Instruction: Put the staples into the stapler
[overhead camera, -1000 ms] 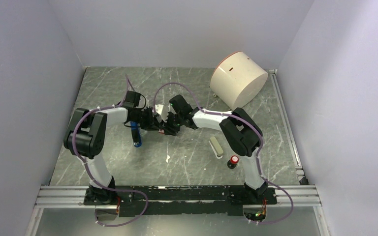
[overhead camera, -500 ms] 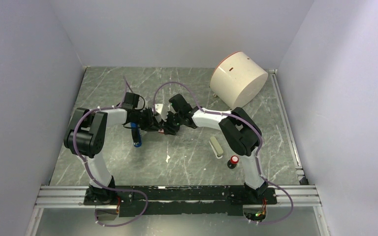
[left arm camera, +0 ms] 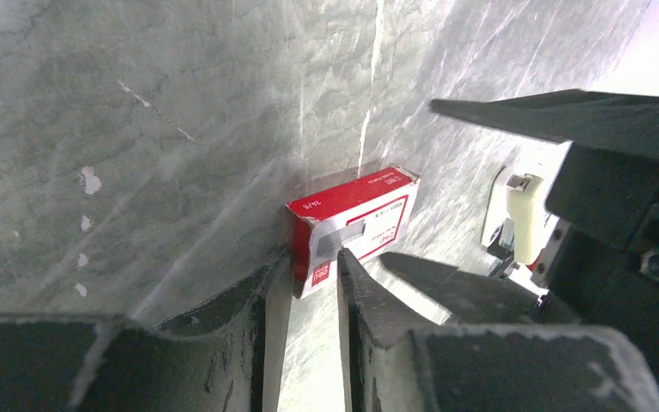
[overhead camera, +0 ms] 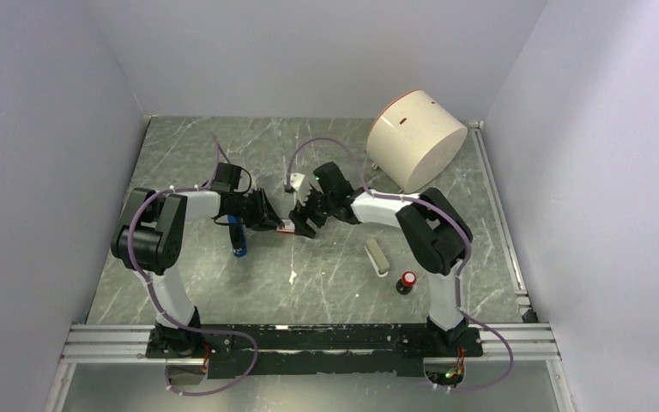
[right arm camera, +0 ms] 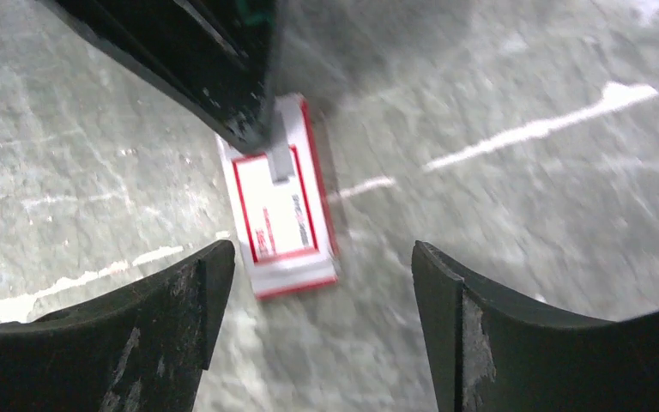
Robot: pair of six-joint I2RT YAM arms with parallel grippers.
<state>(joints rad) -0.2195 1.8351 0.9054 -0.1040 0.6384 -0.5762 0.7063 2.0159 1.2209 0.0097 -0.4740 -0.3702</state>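
The staples (overhead camera: 285,227) are a small red-and-white box low over the table between my two grippers. In the left wrist view the box (left arm camera: 356,223) has its near end wedged between the tips of my left gripper (left arm camera: 315,257), whose jaws stand only a narrow gap apart. My left gripper (overhead camera: 268,218) reaches in from the left. My right gripper (right arm camera: 322,257) is open wide and pulled back, with the box (right arm camera: 279,215) lying ahead of its fingertips, apart from them. A blue and black cylinder lies on the table under my left wrist, partly hidden.
A cream cylindrical tub (overhead camera: 416,137) lies on its side at the back right. The beige stapler and a red-capped black knob (overhead camera: 408,281) sit under the right arm. A small white piece (overhead camera: 294,182) lies in front of the grippers. Walls enclose three sides.
My right gripper has let go of the box, opened wide and drawn back to the right. The left jaws have widened slightly. The box stays at the left fingertips.
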